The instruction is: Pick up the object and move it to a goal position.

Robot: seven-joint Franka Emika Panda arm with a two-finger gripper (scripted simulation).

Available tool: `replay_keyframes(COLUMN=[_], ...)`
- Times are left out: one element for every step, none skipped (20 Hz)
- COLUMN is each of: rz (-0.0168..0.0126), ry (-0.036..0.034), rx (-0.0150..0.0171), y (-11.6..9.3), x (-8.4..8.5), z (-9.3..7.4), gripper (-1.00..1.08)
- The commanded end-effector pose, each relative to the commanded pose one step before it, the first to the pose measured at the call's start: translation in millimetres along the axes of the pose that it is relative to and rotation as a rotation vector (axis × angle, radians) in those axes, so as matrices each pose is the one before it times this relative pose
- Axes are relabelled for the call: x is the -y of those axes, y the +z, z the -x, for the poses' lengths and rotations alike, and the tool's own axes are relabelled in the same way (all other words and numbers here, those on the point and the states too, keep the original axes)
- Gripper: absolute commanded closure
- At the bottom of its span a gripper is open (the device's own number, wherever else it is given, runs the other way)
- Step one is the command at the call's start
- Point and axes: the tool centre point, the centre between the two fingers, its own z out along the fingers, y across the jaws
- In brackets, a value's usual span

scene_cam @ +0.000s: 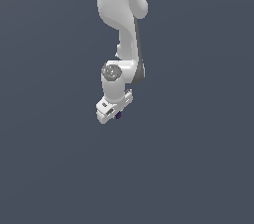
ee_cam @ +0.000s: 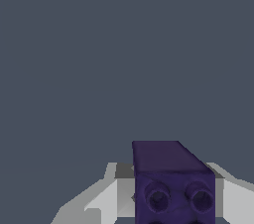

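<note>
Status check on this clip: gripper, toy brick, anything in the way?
Gripper shut on toy brick, white fingers either side. Brick barely shows under the gripper in the exterior view. Nothing else in sight, plain grey all round.

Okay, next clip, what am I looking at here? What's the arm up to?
A simulated white Panda arm reaches down over a plain grey surface. A tiny dark purple toy brick sits between the fingers of its gripper; in the exterior view it only peeks out below the hand. The wrist view shows it flanked by both white fingers. Whether it is lifted off the surface cannot be told, and no goal marker is visible.
</note>
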Motion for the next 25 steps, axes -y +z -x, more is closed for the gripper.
replay_keyframes(rz=[0.00066, 0.0, 0.0, 0.0, -0.00034, 0.0, 0.0, 0.0, -0.00034, 0.0, 0.0, 0.0, 0.0, 0.0, 0.0, 0.0, 0.0, 0.0, 0.0, 0.0, 0.0, 0.00026, 0.0, 0.0, 0.0], ry=[0.00018, 0.0, 0.0, 0.0, -0.00016, 0.0, 0.0, 0.0, -0.00011, 0.0, 0.0, 0.0, 0.0, 0.0, 0.0, 0.0, 0.0, 0.0, 0.0, 0.0, 0.0, 0.00002, 0.0, 0.0, 0.0], rx=[-0.00046, 0.0, 0.0, 0.0, -0.00031, 0.0, 0.0, 0.0, -0.00033, 0.0, 0.0, 0.0, 0.0, 0.0, 0.0, 0.0, 0.0, 0.0, 0.0, 0.0, 0.0, 0.00041, 0.0, 0.0, 0.0], y=[-2.83, -1.95, -2.39, -2.82, -3.22, -3.69, -4.12, -4.53, -4.85, -5.19, -5.43, -5.25, -4.79, -4.36, -3.93, -3.5, -3.06, -2.63, -2.19, -1.75, -1.31, -0.85, -0.48, -0.17, -0.02], x=[-2.25, -1.5, -1.83, -2.16, -2.44, -2.82, -3.16, -3.49, -3.77, -4.08, -4.33, -4.24, -3.92, -3.6, -3.26, -2.93, -2.6, -2.27, -1.94, -1.61, -1.29, -0.95, -0.65, -0.36, -0.1], z=[-1.01, -0.7, -0.85, -1.01, -1.23, -1.32, -1.48, -1.65, -1.84, -1.95, -2.08, -2.06, -1.91, -1.76, -1.6, -1.44, -1.28, -1.13, -0.97, -0.82, -0.67, -0.55, -0.37, -0.22, -0.07], gripper=[1.08, 1.08, 1.08, 1.08, 1.08, 1.08, 1.08, 1.08, 1.08, 1.08, 1.08, 1.08, 1.08, 1.08, 1.08, 1.08, 1.08, 1.08, 1.08, 1.08, 1.08, 1.08, 1.08, 1.08, 1.08])
